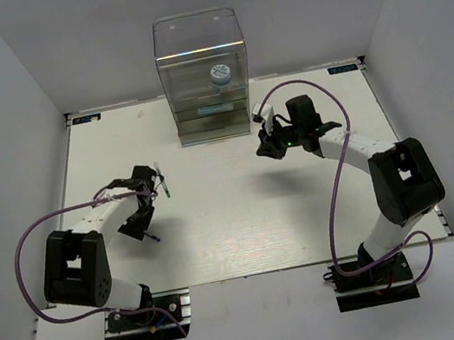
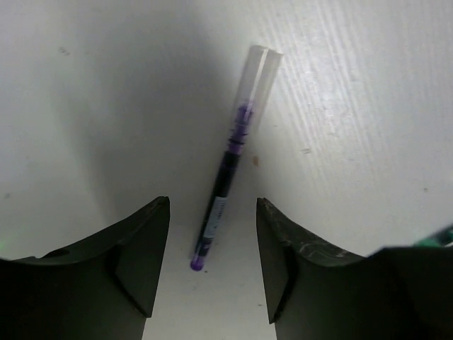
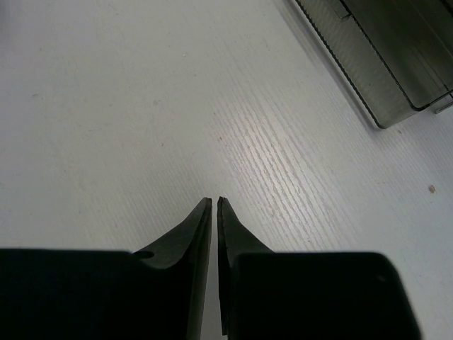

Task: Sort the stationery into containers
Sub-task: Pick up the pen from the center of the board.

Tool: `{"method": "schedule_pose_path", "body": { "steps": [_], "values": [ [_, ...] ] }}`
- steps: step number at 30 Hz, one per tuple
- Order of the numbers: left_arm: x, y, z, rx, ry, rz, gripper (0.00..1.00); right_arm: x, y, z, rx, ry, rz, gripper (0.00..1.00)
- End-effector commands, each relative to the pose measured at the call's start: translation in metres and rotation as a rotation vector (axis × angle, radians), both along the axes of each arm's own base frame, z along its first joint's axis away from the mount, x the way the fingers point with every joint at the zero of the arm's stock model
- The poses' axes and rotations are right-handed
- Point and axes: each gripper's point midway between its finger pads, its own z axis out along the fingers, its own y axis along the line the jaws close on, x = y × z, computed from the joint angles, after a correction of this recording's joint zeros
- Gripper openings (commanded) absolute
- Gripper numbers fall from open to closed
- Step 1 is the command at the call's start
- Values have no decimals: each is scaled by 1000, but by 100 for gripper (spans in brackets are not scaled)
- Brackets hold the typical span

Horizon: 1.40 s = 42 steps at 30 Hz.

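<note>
A purple pen with a clear cap (image 2: 230,159) lies flat on the white table, its purple end between the open jaws of my left gripper (image 2: 212,207), which hovers just above it without touching. From above, my left gripper (image 1: 144,227) is at the left and the pen's tip (image 1: 157,237) pokes out beside it. A thin teal pen (image 1: 162,185) lies just behind that arm. The clear cabinet (image 1: 196,30) stands at the back centre with the blue-and-white roll (image 1: 220,75) inside. My right gripper (image 1: 269,147) (image 3: 214,201) is shut and empty. The two tubes are out of view.
The cabinet's clear drawers (image 3: 382,64) lie to the back left of my right gripper. A pale blue item (image 1: 221,108) shows in one drawer. White walls enclose the table (image 1: 236,221) on three sides. Purple cables loop beside both arms.
</note>
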Motion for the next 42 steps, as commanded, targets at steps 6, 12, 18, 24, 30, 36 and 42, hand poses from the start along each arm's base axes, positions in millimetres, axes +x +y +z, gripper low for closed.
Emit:
{"method": "schedule_pose_path", "body": {
  "steps": [6,12,18,24,30,36,42],
  "values": [
    [27,-10,-15,-94,-46,-49,59,8,5,15,17,-33,0,14],
    [6,-8,-36,-122,3,-46,51,8,5,14,13,-31,0,14],
    [3,-6,-42,-138,1,-48,45,9,6,13,17,-25,1,14],
    [-3,-21,-65,-225,91,-100,16,11,8,14,18,-26,4,14],
    [18,-45,-69,-305,106,-240,0,8,7,12,17,-26,11,17],
    [87,-82,7,-401,-219,-485,0,4,5,7,3,0,13,18],
    [129,-135,100,-470,-630,-968,0,4,7,8,8,-3,21,20]
  ]
}}
